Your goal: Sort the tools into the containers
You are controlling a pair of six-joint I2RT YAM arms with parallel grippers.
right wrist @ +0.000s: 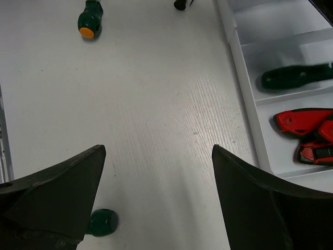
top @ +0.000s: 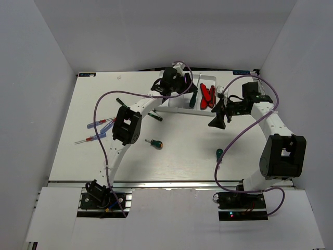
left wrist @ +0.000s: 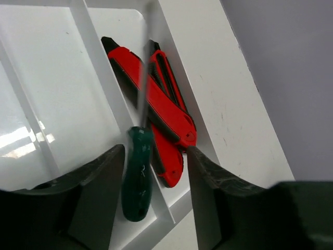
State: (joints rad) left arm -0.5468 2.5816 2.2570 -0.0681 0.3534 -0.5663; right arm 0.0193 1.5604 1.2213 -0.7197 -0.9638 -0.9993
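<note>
The white tray point(top: 179, 103) lies at the back centre. My left gripper point(top: 179, 86) hovers over it, open; in the left wrist view point(left wrist: 155, 156) a green-handled screwdriver point(left wrist: 137, 174) lies in a compartment between the spread fingers, its shaft blurred. Three red-and-black utility knives point(left wrist: 167, 112) lie crossed in the adjacent compartment point(top: 208, 97). My right gripper point(top: 217, 121) is open and empty over bare table point(right wrist: 158, 151), just in front of the tray's right end point(right wrist: 244, 57). The right wrist view also shows the screwdriver point(right wrist: 296, 77) and the knives point(right wrist: 307, 122) in the tray.
Loose on the table: a green screwdriver with an orange end point(top: 154, 142) point(right wrist: 89, 21), another green one point(top: 219, 152) point(right wrist: 101, 222), two thin green ones point(top: 154, 115) point(top: 122, 102), and small blue- and red-handled screwdrivers point(top: 101, 124) point(top: 91, 138) at left. Purple cables arc over both arms.
</note>
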